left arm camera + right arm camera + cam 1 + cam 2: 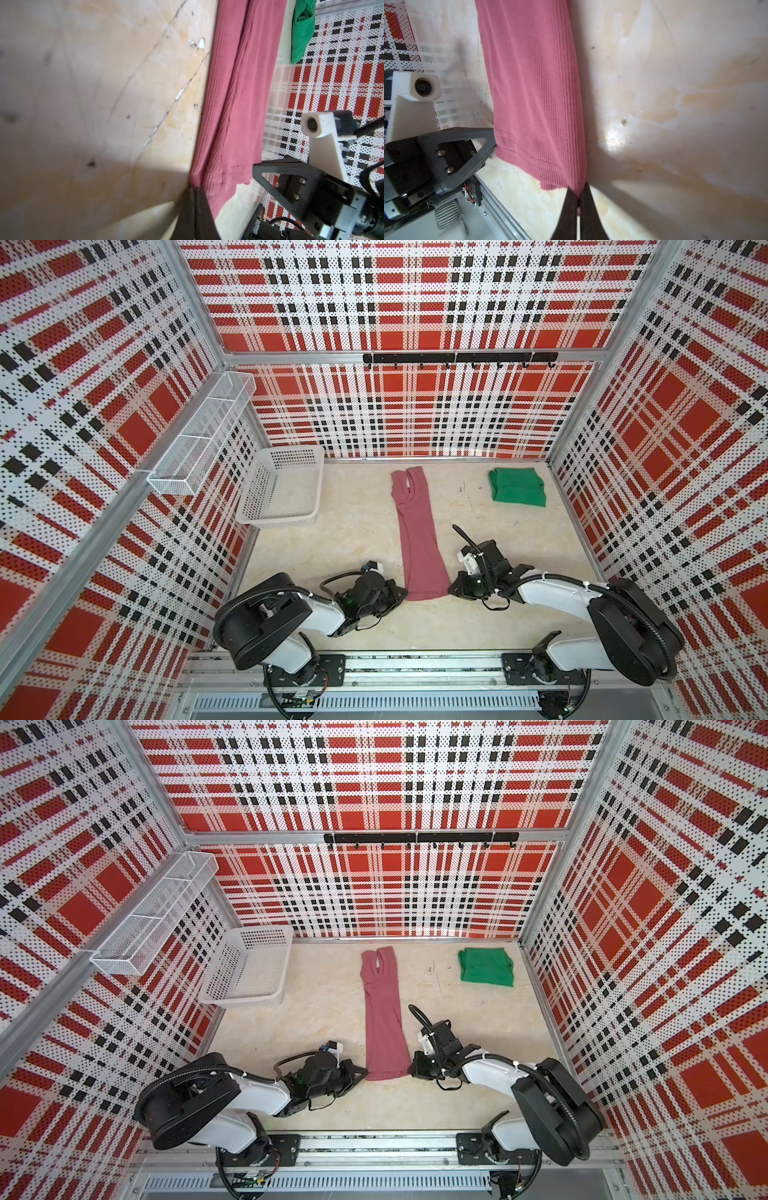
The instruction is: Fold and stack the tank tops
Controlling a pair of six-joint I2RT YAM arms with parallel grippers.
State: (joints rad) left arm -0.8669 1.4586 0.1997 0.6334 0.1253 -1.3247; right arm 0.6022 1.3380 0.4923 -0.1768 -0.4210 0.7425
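Note:
The pink tank top [419, 531] [384, 1011] lies folded lengthwise in a long strip down the middle of the table, straps at the far end. My left gripper [404, 593] [194, 189] is shut on the left corner of its near hem [197, 176]. My right gripper [451, 591] [578, 194] is shut on the right corner of that hem [571, 182]. The green tank top [517, 486] [487, 966] [301, 31] lies folded in a small square at the far right of the table, apart from both grippers.
A white perforated basket [282, 489] [249, 969] stands at the far left of the table. A white wire shelf [203, 431] hangs on the left wall and a black hook rail [459, 358] on the back wall. Plaid walls enclose three sides.

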